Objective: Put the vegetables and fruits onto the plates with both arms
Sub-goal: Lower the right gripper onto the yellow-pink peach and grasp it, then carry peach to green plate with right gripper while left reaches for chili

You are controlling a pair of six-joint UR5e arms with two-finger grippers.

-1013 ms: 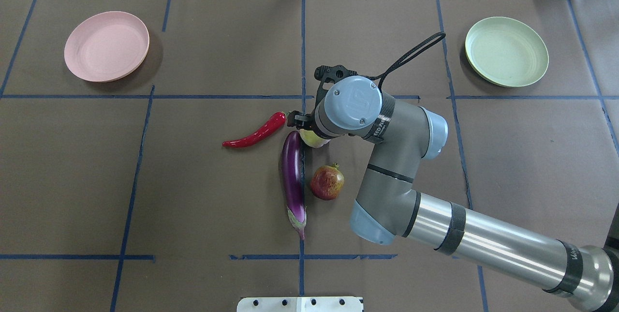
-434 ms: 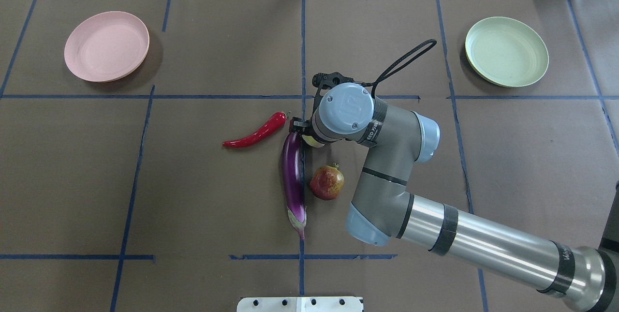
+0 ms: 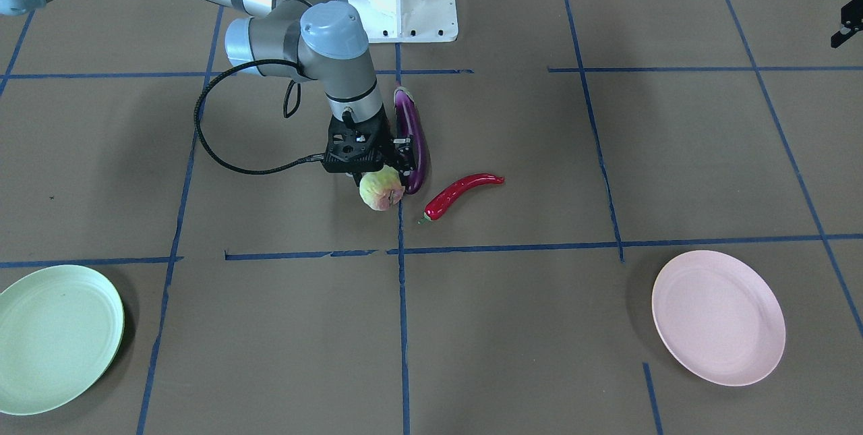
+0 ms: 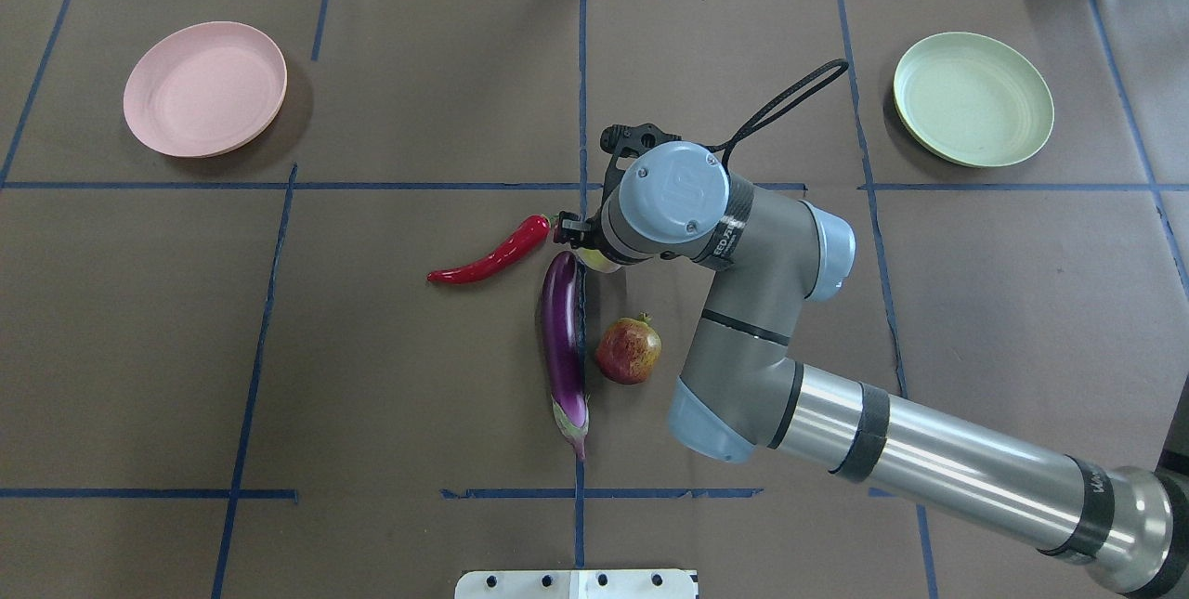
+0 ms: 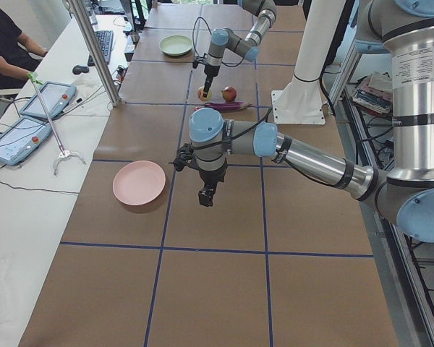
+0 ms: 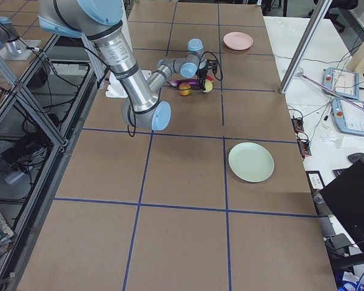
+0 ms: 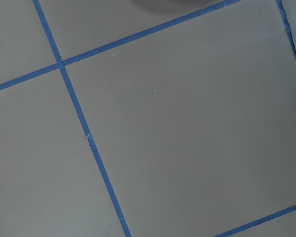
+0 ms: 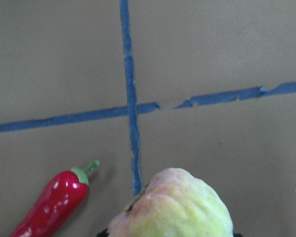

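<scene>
**Q:** Right jaws: what have they got?

**A:** My right gripper (image 3: 375,177) is clenched on the peach (image 3: 381,193), with the wrist tilted a little off straight down. The peach sits under the wrist near mid-table (image 4: 390,395), just beside the eggplant's (image 4: 564,339) blunt end and the chili's (image 4: 492,253) stem. (I cannot tell whether it clears the surface.)

**Q:** Bearing to a plate?

**A:** Read on the overhead view, with 12 o'clock away from my base. The mint green plate (image 4: 973,99) is at about 2 o'clock from the jaws, well apart, on my right arm's own side. The pink plate (image 4: 205,88) is at about 10 o'clock, similarly far. The mottled fruit (image 4: 629,350) lies near 5, the eggplant runs off toward 6 and the chili lies at 9, so none sits toward 2. My judgement is to carry the peach to green.

**Q:** Left side?

**A:** My left gripper (image 5: 207,194) hovers over bare table, nearer the pink plate. I cannot tell whether its jaws are parted or closed.
</scene>
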